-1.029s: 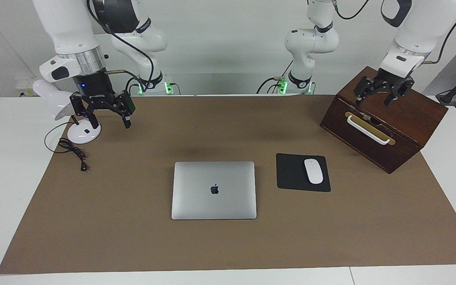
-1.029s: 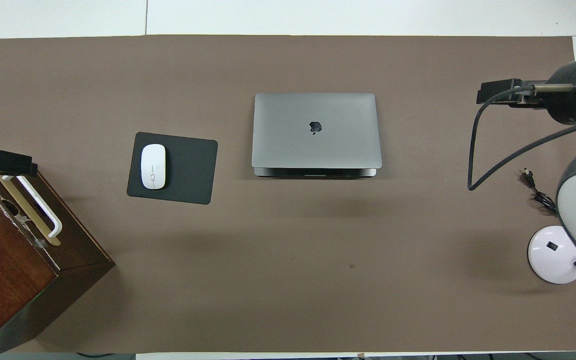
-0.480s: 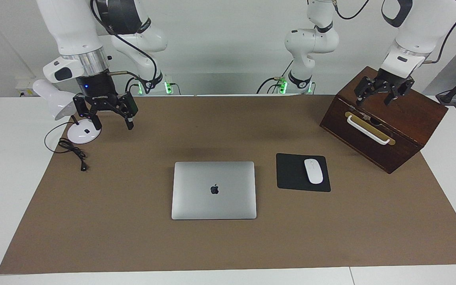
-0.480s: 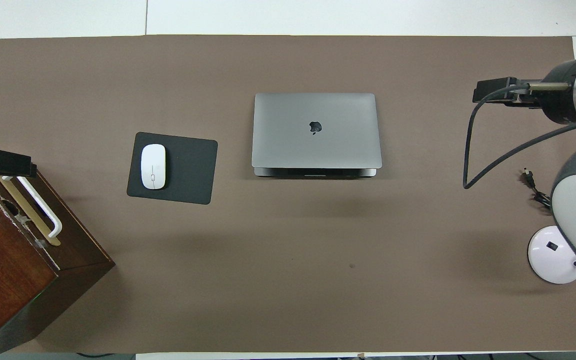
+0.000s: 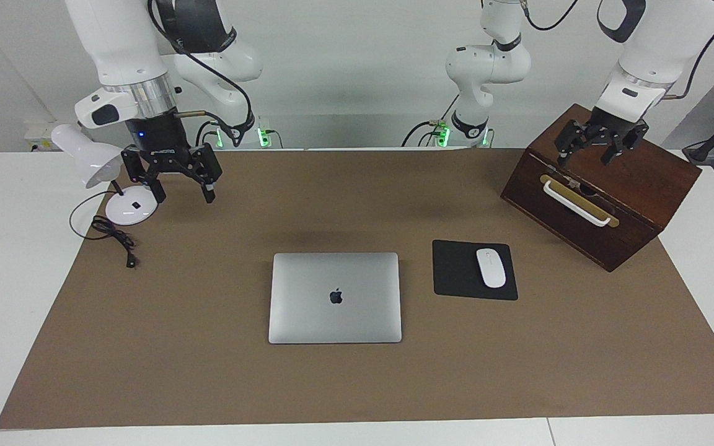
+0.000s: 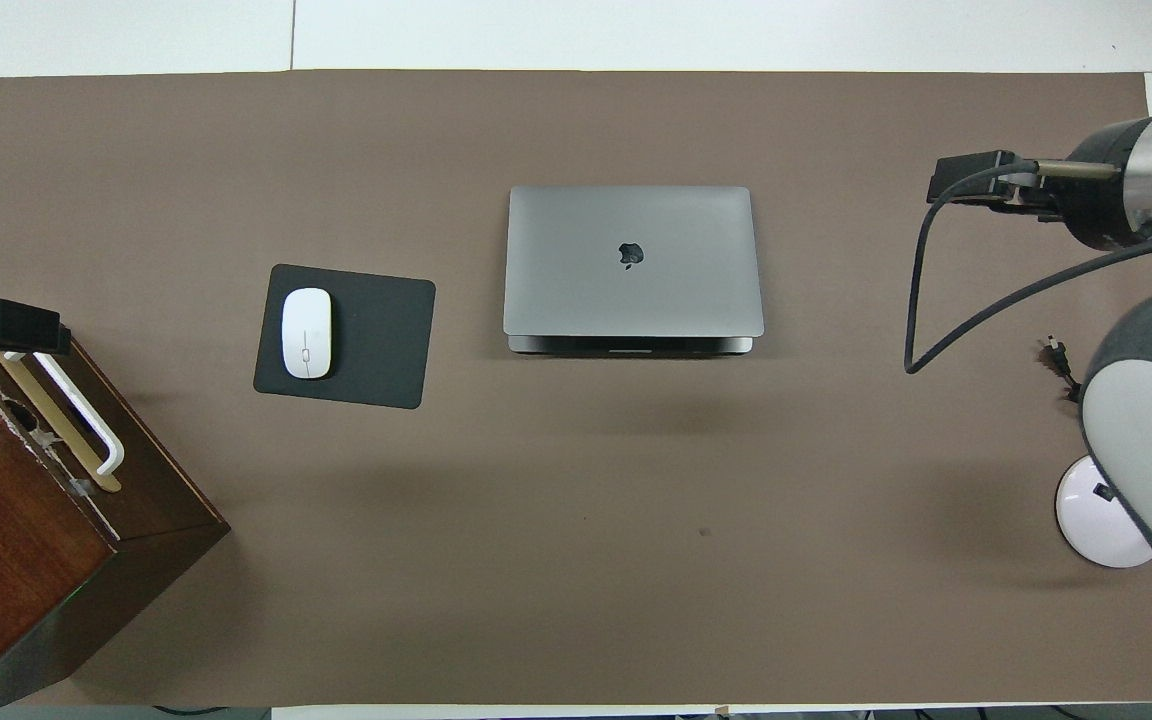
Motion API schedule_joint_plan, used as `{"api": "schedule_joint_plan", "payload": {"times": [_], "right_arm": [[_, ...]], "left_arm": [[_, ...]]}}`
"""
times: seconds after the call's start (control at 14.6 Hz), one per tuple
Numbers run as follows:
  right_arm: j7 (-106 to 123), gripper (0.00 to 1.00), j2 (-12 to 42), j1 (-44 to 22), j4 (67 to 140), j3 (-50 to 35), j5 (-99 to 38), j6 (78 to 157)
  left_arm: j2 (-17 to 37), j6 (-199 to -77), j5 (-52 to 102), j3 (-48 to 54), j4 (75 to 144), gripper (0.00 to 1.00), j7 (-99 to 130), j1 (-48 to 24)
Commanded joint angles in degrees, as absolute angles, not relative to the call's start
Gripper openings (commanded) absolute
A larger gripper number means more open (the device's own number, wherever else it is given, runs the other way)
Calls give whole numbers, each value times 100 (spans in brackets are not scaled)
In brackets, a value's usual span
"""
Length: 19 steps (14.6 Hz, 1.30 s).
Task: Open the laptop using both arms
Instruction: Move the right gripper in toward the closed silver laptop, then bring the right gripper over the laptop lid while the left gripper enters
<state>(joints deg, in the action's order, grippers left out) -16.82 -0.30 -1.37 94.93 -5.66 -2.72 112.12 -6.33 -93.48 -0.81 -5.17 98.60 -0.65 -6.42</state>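
Right tool (image 5: pixel 178 181) edging toward the closed laptop (image 5: pixel 335 297).

Shifted slightly inward since a second ago, fingers spread, hanging near the desk lamp (image 5: pixel 106 179); left tool (image 5: pixel 599 144) waiting, apparently spread, over the wooden box (image 5: pixel 605 192). Laptop mid-desk (image 5: pixel 208 347), shut, untouched.

A brown mat (image 5: pixel 357 384) covered most of the white desk (image 5: pixel 4 297). On the mat lay a black mouse pad (image 5: pixel 459 272) with a white mouse (image 5: pixel 491 267) resting on it. A dark wooden box (image 5: pixel 611 204) with a white handle (image 5: pixel 577 203) stood on the mat near the pad, closer to the robots. A white lamp (image 5: pixel 93 167) stood at the mat's edge, well apart from the pad, its black cable (image 5: pixel 109 232) trailing onto the mat.
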Motion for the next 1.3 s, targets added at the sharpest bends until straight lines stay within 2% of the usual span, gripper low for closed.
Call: {"api": "schedule_joint_plan", "payload": {"times": [0.0, 0.41, 0.82, 1.03, 1.23], "right_arm": [[-2090, 100, -53, -97, 9589, -650, -614, 11329], [-2934, 100, -114, -105, 10001, -869, -1088, 11864], [-3874, 100, -202, -158, 10713, -1116, -2476, 13049], [-4428, 100, -202, -158, 10986, -1458, -3023, 13928], [-4797, 100, -150, -158, 11109, -1739, -3119, 14570]], "left_arm": [[-703, -9500, -105, -536, 9923, 0, 105, -694], [-677, -9913, 52, -536, 9940, 0, 396, -624], [-650, -10809, 210, -527, 10133, 0, 387, -703], [-826, -11546, 281, -519, 10852, 0, 343, -712], [-1063, -12933, 299, -519, 11984, 0, 325, -975]]}}
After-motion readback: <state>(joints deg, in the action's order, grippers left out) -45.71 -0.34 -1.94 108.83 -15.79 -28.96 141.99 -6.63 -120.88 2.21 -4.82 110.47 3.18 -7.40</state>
